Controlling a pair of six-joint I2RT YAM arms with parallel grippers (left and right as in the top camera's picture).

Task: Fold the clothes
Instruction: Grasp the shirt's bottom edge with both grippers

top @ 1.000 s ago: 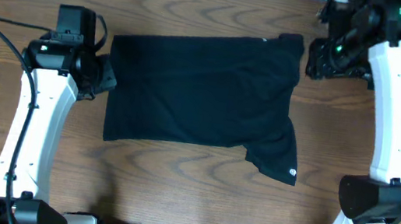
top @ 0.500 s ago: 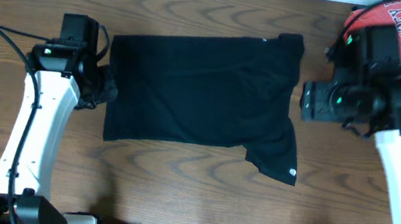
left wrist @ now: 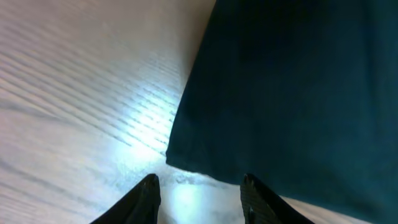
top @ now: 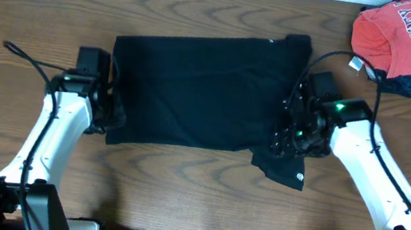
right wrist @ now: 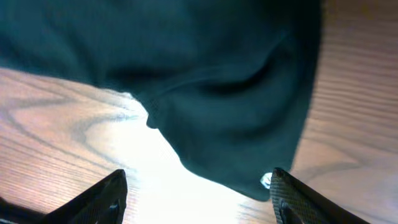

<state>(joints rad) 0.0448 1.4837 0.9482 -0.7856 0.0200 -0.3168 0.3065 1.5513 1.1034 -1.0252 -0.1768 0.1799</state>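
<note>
The black top (top: 201, 90) lay flat on the surface (top: 176, 208). The left tool (left wrist: 200, 198) was spread at its left corner, and the right tool (right wrist: 199, 202) was spread by its white round logo (top: 299, 176). Beyond its far right corner, the red-orange shirt (top: 410, 35) bore white lettering that could not be read.

The black top (right wrist: 205, 68) fills the upper part of the view, its cloth softly creased. A rounded flap of the top reaches down toward the lower right, and a small white round logo (right wrist: 265, 180) sits at the flap's lowest tip. Wood-grain tabletop (right wrist: 56, 124) shows below the top and to its right. The right claw (right wrist: 199, 200) is spread wide below the flap with nothing clamped. One of its dark fingertips (right wrist: 102, 199) is lower left of the top and the other is just beside the logo.
</note>
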